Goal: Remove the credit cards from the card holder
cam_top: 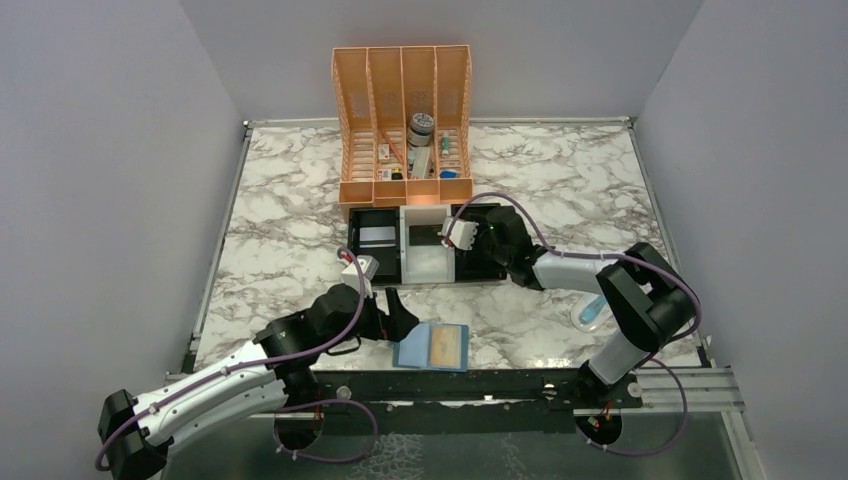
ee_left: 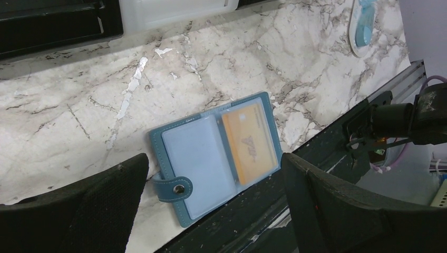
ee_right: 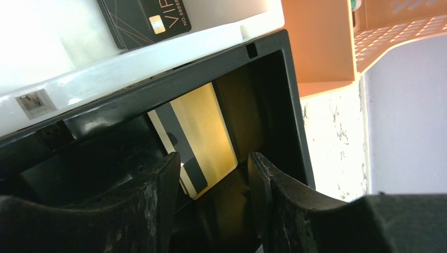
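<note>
"Below the right tool (ee_right: 213, 163), a gold credit card (ee_right: 208, 126) is lying in the black tray (ee_right: 294, 113); the jaws are standing partly apart, gripping nothing. A drop-off, I judge."

"And the left tool (ee_left: 213, 158)?"

"Hovering wide open, tilted down over the card holder (ee_left: 192, 163) on the tabletop (ee_left: 237, 52). A second credit card (ee_left: 249, 143) is sitting in its farther pocket; sliding that out is likely coming next."
</note>
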Robot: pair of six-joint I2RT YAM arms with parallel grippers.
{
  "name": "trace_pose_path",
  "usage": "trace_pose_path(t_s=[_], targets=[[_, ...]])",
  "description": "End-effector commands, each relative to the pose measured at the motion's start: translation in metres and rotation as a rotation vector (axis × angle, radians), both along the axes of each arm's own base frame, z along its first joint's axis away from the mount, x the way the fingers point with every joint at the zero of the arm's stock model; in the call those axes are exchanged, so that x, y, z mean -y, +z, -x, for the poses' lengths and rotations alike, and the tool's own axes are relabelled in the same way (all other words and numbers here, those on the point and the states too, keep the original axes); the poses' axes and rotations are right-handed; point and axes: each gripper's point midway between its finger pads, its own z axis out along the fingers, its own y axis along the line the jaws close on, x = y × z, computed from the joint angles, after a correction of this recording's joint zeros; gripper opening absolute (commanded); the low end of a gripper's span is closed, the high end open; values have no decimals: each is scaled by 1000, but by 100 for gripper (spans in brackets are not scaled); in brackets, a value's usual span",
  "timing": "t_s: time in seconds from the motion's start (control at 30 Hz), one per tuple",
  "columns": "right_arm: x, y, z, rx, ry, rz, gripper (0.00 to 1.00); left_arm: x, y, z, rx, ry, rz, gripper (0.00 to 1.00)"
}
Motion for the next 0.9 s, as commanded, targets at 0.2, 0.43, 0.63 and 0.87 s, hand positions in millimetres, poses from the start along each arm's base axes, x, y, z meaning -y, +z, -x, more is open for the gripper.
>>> trace_pose_path(t_s=[0.2,0.43,0.63,0.87], targets=[[1,50,-3,28,-155,-258,54,7,5,4,-6,-32,41,99],[36,113,13,36,-502,-760,77,12,8,4,21,-74,34,99],[51,102,50,-241,-805,-1179,94,16,6,3,54,-111,26,99],[30,85,87,-554,-847,-1316,96,13,13,0,94,-99,40,99]])
